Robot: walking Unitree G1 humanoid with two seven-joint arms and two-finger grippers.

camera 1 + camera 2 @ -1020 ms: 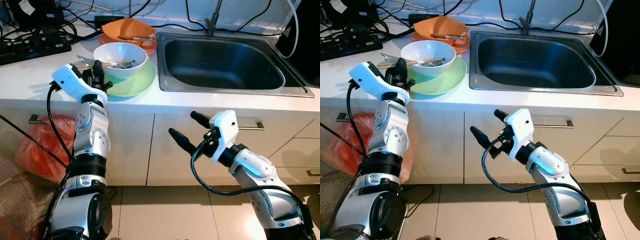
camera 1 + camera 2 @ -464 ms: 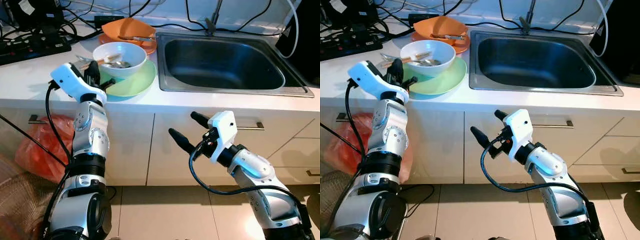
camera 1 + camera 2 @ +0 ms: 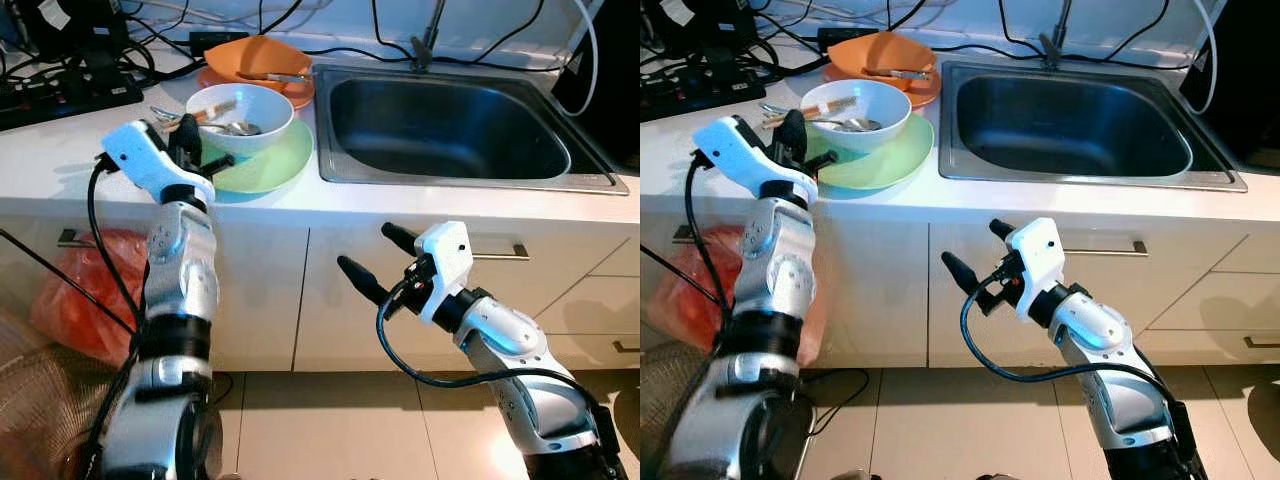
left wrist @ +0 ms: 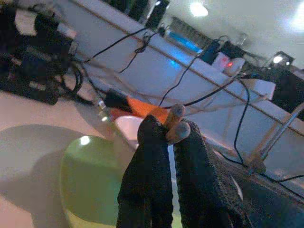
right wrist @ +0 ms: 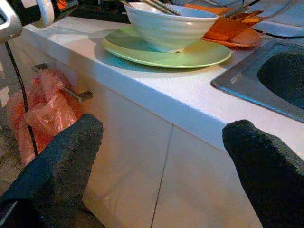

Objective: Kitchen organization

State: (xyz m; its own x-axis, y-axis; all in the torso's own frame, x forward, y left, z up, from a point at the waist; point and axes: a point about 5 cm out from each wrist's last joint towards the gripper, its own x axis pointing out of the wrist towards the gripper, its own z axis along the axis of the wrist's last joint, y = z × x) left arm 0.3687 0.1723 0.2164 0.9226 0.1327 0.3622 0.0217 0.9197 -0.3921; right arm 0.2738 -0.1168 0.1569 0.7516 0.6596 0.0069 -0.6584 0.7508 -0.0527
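Two arms show before you. Your left gripper (image 3: 190, 143) is raised to the counter edge (image 3: 260, 205), its fingers (image 4: 190, 156) pinched on chopsticks (image 3: 212, 109) whose far ends are lifted over the white bowl (image 3: 262, 112) on the green plate (image 3: 270, 165). Your right gripper (image 3: 375, 260) hangs spread wide, empty, before the cabinet door (image 3: 340, 320).

You face white countertop (image 3: 60, 165) over cream cabinet doors (image 3: 255, 290) with bar handles (image 3: 505, 252). Steel sink (image 3: 445, 125) set into counter, faucet base (image 3: 424, 50) behind it. Black cables (image 3: 130, 60) along back wall. Beige tiled floor (image 3: 330, 430) below.
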